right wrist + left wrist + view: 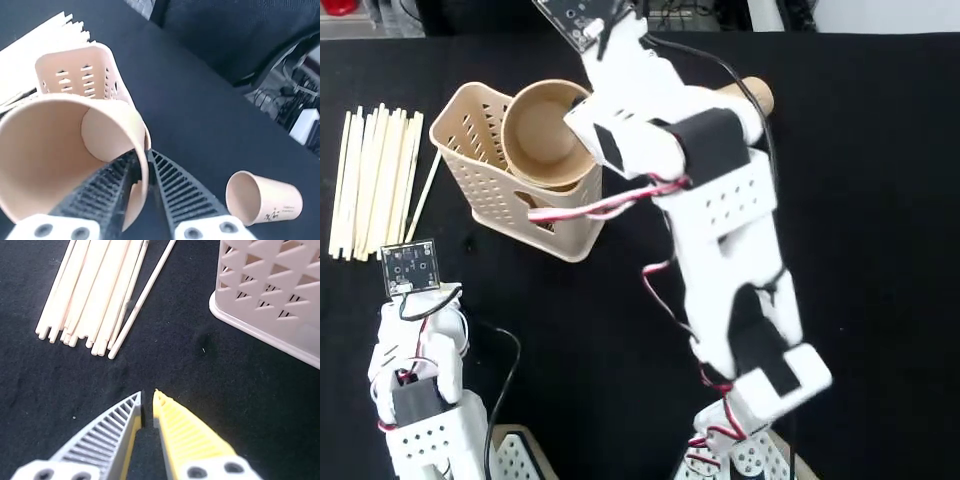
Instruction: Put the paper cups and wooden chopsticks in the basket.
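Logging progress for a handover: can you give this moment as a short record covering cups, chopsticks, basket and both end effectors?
held cup: rim pinched by the right end effector, at the opening of the basket
second cup: on its side on the table, outside the basket
chopsticks: bundled on the table beside the basket
left end effector: slightly open, empty, over the table near the chopsticks' ends

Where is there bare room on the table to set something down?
The black table is bare right of the right arm and between the two arms. The strip between chopsticks and basket is narrow. Crowded at the basket, where the right gripper holds a paper cup.
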Tool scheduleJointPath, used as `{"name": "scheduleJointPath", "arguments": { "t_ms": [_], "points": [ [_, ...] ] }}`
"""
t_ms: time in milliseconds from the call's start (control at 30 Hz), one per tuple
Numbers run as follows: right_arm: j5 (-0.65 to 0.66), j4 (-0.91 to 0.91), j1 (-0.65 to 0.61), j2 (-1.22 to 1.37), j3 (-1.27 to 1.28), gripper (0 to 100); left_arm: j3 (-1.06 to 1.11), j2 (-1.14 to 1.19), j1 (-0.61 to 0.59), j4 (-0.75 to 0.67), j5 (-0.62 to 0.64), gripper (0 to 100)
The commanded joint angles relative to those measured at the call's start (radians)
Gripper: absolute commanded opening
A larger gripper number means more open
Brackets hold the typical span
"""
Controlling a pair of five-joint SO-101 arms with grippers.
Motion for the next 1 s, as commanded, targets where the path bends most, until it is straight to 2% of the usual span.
{"name": "scheduleJointPath", "arguments": {
  "t_ms": [0, 100, 233, 300, 567, 767, 867, 967],
  "points": [
    [-0.003, 0.043, -0.012, 0.064, -0.114, 1.5, 0.018, -0.009, -0.007, 0.006, 0.003, 5],
    [-0.018, 0.069, -0.012, 0.122, -0.166, 5.2, 0.018, -0.009, -0.007, 0.006, 0.003, 5],
    [-0.046, 0.098, -0.015, 0.151, -0.251, 25.3, 0.018, -0.009, -0.007, 0.006, 0.003, 5],
    [0.005, 0.101, -0.018, 0.148, -0.272, 29.1, 0.018, -0.009, -0.007, 0.006, 0.003, 5],
    [0.043, 0.080, -0.051, 0.153, -0.387, 22.7, 0.018, -0.009, -0.007, 0.006, 0.003, 5],
    [0.043, -0.081, -0.094, 0.189, -0.354, 22.6, 0.018, -0.009, -0.007, 0.006, 0.003, 5],
    [0.043, -0.069, -0.084, 0.206, -0.351, 22.6, 0.018, -0.009, -0.007, 0.006, 0.003, 5],
    [0.080, 0.032, -0.068, 0.173, -0.378, 22.7, 0.018, -0.009, -0.007, 0.006, 0.003, 5]
  ]
}}
